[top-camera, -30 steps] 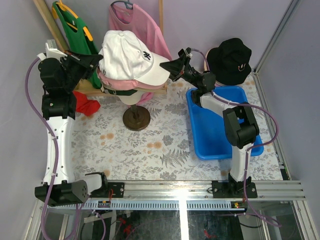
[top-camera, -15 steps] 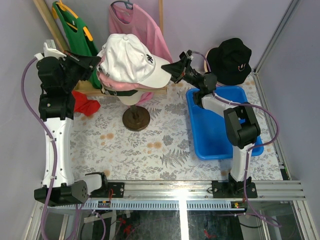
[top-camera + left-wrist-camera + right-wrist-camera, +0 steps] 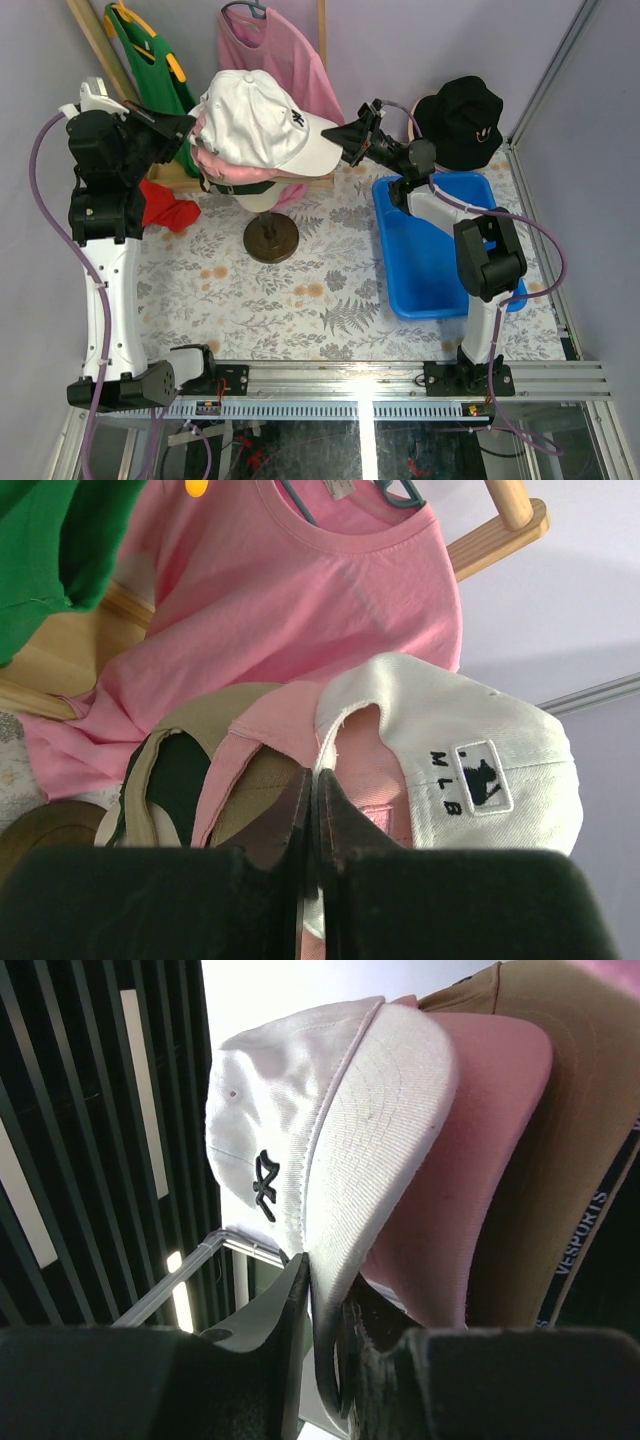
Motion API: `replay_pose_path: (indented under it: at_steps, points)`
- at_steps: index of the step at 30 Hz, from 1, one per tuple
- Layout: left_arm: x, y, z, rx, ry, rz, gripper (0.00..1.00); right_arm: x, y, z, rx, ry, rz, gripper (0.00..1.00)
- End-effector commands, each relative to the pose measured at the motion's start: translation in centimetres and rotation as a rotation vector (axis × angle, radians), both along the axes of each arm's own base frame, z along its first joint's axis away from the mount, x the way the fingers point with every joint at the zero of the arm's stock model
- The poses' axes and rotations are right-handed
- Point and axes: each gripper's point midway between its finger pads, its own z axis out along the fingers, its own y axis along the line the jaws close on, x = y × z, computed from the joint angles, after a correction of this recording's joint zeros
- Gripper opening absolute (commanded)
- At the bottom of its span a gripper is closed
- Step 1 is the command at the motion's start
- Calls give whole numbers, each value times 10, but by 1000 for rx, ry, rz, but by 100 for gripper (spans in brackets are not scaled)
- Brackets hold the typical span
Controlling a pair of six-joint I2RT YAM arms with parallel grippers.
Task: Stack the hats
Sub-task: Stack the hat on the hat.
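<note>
A white baseball cap [image 3: 262, 120] tops a stack of hats on the mannequin head, over a pink cap [image 3: 215, 160] and darker caps below. My left gripper [image 3: 190, 125] is shut on the white cap's back edge, seen close in the left wrist view, with the gripper [image 3: 312, 780] beside the cap's MLB patch [image 3: 475, 780]. My right gripper [image 3: 345, 135] is shut on the tip of its brim; in the right wrist view the gripper [image 3: 325, 1290] pinches the white brim [image 3: 380, 1140] above the pink brim [image 3: 470, 1160]. A black bucket hat [image 3: 460, 120] hangs at the back right.
The head's stand has a round brown base [image 3: 272, 238]. A blue bin [image 3: 430, 250] lies under the right arm. Green [image 3: 150, 55] and pink [image 3: 280, 50] T-shirts hang on a wooden rack behind. A red cloth [image 3: 170, 210] lies at the left.
The left arm has drawn slightly to the left, pulling the white cap's back a little that way. The right gripper stays on the brim.
</note>
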Motion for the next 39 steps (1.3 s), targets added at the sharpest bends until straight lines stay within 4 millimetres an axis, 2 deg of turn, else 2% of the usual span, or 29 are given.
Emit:
replay_pose_path:
  at_steps: [1, 9, 16, 20, 23, 24, 27, 28, 33, 39]
  points:
    - [-9, 12, 16, 62, -36, 63, 0, -14, -16, 40, 41, 42, 53, 21]
    - [-9, 12, 8, 70, -12, 63, 9, -15, -15, 42, 30, 29, 53, 27]
    - [-13, 12, 8, 65, -13, 62, 13, -16, -16, 45, 17, 24, 50, 27]
    - [-13, 8, 12, 52, -28, 45, 4, -16, -17, 51, 7, 7, 37, 26]
    - [-12, 3, 14, 33, -36, 14, 3, -15, -17, 51, 5, 9, 29, 26]
    - [-12, 0, 14, 27, -42, 1, 4, -16, -18, 51, 7, 8, 30, 26]
    - [-10, -5, 12, 10, -37, -31, 28, -17, -18, 54, 10, 4, 28, 25]
    - [-9, -6, 12, 3, -40, -40, 31, -16, -18, 55, 9, 1, 27, 25]
    - [-3, -12, 9, -43, -52, -72, 34, -17, -17, 59, 6, -8, 25, 26]
    - [6, -12, -5, -42, -8, -75, 33, -16, -17, 59, 4, -5, 19, 25]
